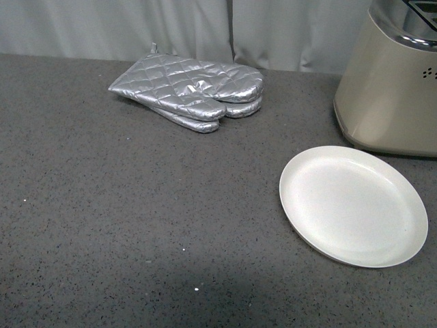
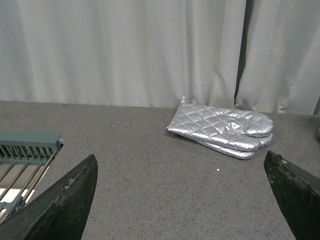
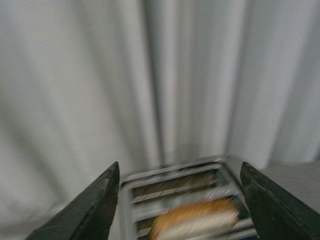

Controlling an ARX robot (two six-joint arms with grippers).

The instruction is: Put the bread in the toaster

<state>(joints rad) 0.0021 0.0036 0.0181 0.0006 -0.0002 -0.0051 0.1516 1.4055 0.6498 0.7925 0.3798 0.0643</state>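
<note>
The beige toaster stands at the far right of the counter, cut off by the frame edge. In the right wrist view its chrome top with slots lies below my open right gripper. The bread, light brown and blurred, sticks up out of one slot between my spread fingers, with neither finger touching it. My left gripper is open and empty, high over the bare counter, with the mitts ahead of it. Neither gripper shows in the front view.
A round white plate, empty, lies in front of the toaster. Silver quilted oven mitts lie stacked at the back, also in the left wrist view. A wire rack shows beside the left gripper. A white curtain hangs behind the counter.
</note>
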